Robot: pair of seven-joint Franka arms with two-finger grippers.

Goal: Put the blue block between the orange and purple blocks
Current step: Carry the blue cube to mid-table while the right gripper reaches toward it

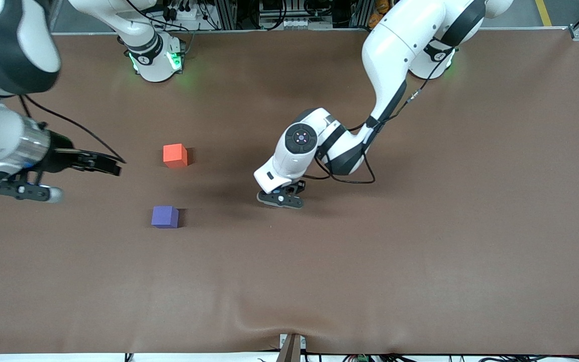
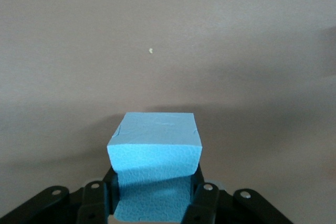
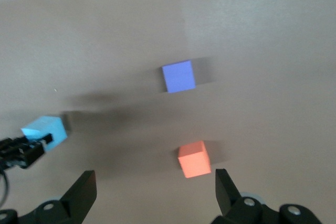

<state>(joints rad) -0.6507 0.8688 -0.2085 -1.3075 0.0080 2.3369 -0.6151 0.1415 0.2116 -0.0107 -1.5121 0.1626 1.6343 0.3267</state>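
The brown surface [image 1: 420,251] bears no readable writing. At mid-frame of the front view, the left claw [image 1: 280,197] grips the blue block [image 2: 155,153]. At the frame's middle-left edge, the right claw [image 1: 113,167] moves, spread wide. Risk: the narrow gap between orange block [image 1: 175,155] and purple block [image 1: 165,216] invites a nudge.

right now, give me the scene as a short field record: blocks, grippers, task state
blue block: held in left gripper, above the table
orange block: on table, farther from the front camera than purple block
gap between them: unfilled
right gripper: open, holding nothing, moving over its end of the table
task state: blue block not yet placed
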